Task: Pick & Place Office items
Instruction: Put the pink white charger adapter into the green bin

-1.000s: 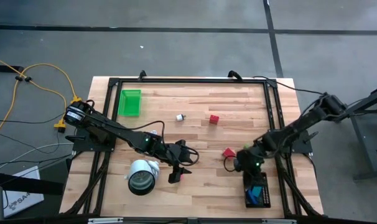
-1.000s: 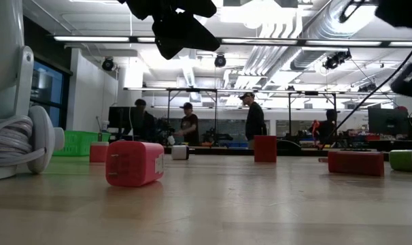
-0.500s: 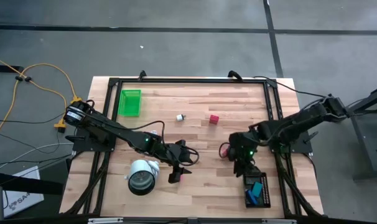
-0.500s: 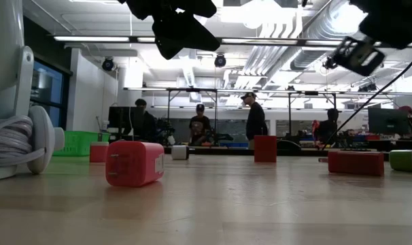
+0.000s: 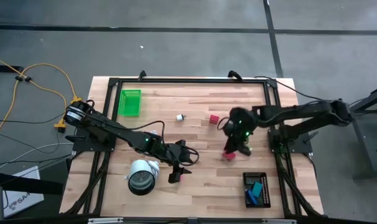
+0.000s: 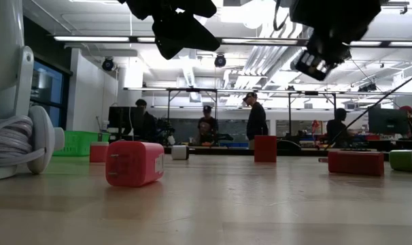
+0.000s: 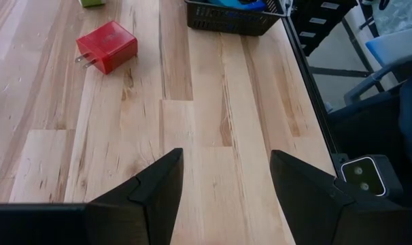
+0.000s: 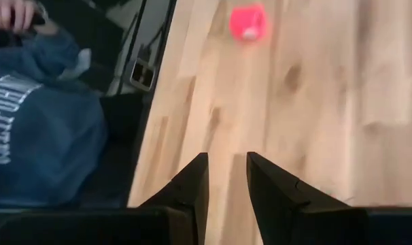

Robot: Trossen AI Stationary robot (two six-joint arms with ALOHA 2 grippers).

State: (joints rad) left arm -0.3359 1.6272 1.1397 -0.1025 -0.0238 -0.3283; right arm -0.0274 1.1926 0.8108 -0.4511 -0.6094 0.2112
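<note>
Both grippers hover over the table touching nothing. My left gripper (image 5: 179, 169) (image 7: 223, 184) is open near the white roll, with a red block (image 6: 133, 163) on the wood beside it. A red plug block (image 7: 106, 46) lies ahead of it. My right gripper (image 5: 237, 142) (image 8: 226, 180) is open by a narrow gap and hangs between two red blocks (image 5: 214, 118) (image 5: 229, 154). One red block (image 8: 248, 24) lies ahead of it. A white bit (image 5: 180, 117) rests on the table. Blue and teal bits (image 5: 257, 190) lie in the black tray.
The big white roll (image 5: 142, 176) stands near my left gripper. A green tray (image 5: 130, 102) sits at the far left, a black tray (image 5: 265, 200) at the near right. A person in a blue sweatshirt (image 8: 36, 129) shows beyond the table's edge. Bare wood lies mid-table.
My right gripper has swung from beside the black tray toward the table's far edge and now hangs between the two red blocks. The blocks have stayed where they were.
</note>
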